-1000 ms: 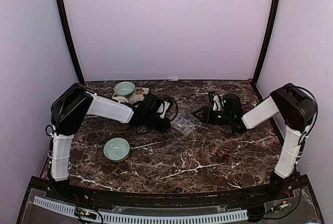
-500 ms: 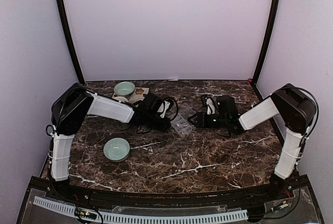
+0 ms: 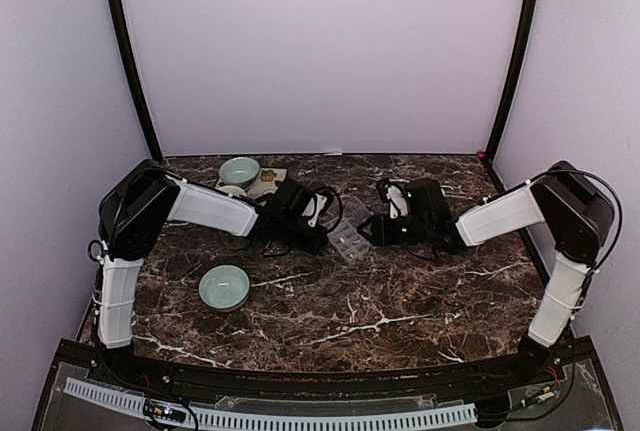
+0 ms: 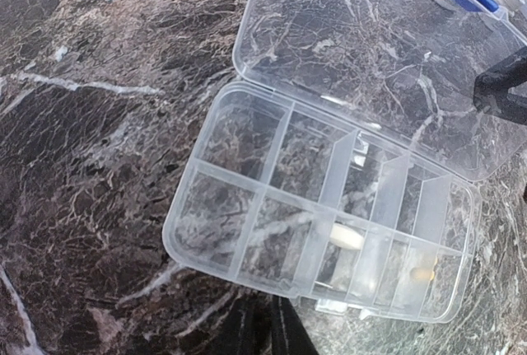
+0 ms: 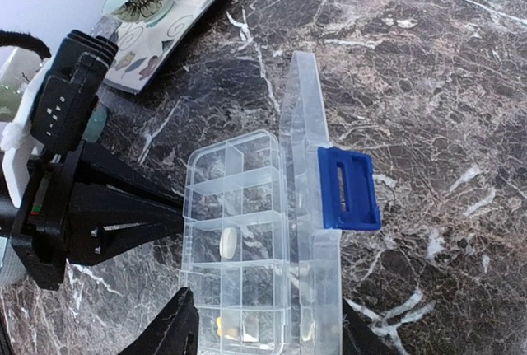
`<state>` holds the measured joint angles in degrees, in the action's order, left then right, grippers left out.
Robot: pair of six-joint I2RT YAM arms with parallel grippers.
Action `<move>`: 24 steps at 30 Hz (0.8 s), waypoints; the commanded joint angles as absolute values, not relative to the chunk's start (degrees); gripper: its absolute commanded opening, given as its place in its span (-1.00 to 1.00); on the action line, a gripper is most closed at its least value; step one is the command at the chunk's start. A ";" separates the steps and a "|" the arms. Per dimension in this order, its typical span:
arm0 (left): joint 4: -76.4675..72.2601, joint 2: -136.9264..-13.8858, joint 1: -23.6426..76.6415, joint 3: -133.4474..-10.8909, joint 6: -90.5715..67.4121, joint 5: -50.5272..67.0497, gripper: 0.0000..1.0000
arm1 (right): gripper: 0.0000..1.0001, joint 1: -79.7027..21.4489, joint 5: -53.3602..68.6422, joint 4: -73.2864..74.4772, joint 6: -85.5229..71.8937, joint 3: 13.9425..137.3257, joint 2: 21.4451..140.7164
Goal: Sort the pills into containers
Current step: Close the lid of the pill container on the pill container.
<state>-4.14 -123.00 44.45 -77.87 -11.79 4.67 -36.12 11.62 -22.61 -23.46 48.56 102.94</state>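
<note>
Box: we see the clear pill organiser box (image 3: 350,238) mid-table, toward the far side, between the two grippers. Its lid (image 4: 370,50) is open.
Pills: a white oblong pill (image 4: 342,235) lies in a middle compartment, and a small yellowish pill (image 4: 422,273) in an end one.
Left gripper (image 4: 268,326): clenched, its tips at the box's long front edge.
Right gripper (image 5: 263,330): released, with its fingers straddling a short end of the box and lid.
Bowls: one pale green bowl (image 3: 224,286) sits near left. A second bowl (image 3: 240,170) stands far left on a patterned plate (image 5: 177,17).

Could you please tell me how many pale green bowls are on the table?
2. The far bowl sits on the patterned plate at the back left; the near bowl stands alone at the front left. The left arm could hide another.
</note>
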 commanded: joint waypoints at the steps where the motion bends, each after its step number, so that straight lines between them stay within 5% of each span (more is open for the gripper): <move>1: -2.78 -122.65 44.03 -78.42 -11.51 5.54 -0.82 | -0.01 -37.11 7.69 -19.24 -21.64 50.75 101.59; 24: -6.76 -121.11 44.54 -76.01 -11.10 8.00 -0.81 | 0.08 -42.47 -3.74 -7.54 -17.71 57.18 103.82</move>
<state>-6.50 -123.00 44.47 -76.86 -11.73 7.07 -41.32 -0.91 -8.93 -18.83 55.33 103.20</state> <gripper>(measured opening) 0.093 0.541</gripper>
